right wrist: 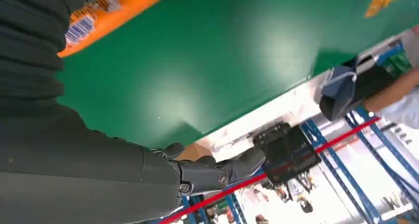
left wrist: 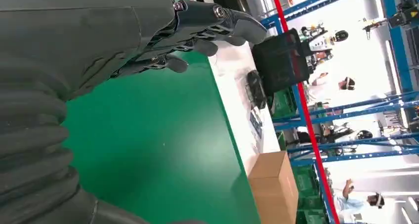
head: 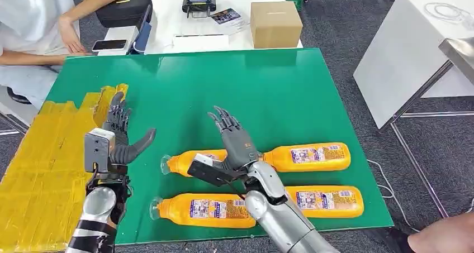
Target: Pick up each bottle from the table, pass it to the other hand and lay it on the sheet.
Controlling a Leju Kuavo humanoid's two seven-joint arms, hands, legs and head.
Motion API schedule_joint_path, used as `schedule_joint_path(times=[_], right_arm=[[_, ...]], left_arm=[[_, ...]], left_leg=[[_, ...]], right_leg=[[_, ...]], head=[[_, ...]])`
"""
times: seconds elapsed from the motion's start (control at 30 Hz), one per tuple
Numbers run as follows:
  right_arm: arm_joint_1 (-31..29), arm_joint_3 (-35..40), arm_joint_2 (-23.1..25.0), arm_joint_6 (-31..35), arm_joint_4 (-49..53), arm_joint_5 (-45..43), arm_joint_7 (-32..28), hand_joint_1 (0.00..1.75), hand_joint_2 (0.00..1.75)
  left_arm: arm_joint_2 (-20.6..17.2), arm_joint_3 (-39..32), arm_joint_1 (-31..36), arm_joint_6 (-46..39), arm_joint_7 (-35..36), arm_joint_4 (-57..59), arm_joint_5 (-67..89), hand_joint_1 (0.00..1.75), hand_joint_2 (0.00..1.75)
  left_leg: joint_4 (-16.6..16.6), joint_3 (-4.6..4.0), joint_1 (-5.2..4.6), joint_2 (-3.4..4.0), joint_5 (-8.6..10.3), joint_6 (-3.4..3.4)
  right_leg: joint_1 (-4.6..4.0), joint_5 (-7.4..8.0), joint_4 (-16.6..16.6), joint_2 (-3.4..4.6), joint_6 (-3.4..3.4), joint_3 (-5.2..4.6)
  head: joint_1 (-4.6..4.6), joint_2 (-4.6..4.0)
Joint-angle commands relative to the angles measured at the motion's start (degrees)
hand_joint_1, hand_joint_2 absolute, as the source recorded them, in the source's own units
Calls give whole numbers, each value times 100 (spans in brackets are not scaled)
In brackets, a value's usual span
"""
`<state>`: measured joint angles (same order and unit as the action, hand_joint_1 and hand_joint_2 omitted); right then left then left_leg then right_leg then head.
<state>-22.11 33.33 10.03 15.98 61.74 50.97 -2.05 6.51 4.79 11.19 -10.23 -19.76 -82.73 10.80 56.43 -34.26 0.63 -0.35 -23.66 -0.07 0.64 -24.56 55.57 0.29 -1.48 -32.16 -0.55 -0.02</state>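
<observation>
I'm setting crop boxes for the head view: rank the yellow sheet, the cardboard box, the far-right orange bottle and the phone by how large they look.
1. yellow sheet
2. cardboard box and far-right orange bottle: these look about alike, and the bottle is nearer the camera, so I won't rank them
3. phone

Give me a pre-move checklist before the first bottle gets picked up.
1. Right hand free, fingers apart: ok.
2. Left hand free to receive: ok.
3. Right hand lined up over the upper-left bottle: ok, above its base end.
4. Right hand touching that bottle: cannot tell.
5. Yellow sheet has bare room: ok.
6. Person's hand at the near right corner clear of the table: ok, but close.
</observation>
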Motion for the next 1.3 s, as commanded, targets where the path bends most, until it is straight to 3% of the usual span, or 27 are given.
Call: schedule_joint_path(times=[0.03, 1.3], right_arm=[[-546, 393, -125, -242, -1016, 296, 140, 0, 175], [-1177, 772, -54, -562, -2743, 1017, 492, 0, 175]], left_arm=[[94, -206, 274, 38, 20, 398, 20, 0, 175], [191, -27, 487, 113, 39, 655, 20, 0, 175]], left_leg=[[-3, 21, 1, -1, -6, 2], [2, 24, 2, -11, -8, 5]], right_leg=[[-3, -6, -6, -6, 4, 24], [-4, -11, -5, -17, 4, 31]], head=[[0, 0], [2, 0]])
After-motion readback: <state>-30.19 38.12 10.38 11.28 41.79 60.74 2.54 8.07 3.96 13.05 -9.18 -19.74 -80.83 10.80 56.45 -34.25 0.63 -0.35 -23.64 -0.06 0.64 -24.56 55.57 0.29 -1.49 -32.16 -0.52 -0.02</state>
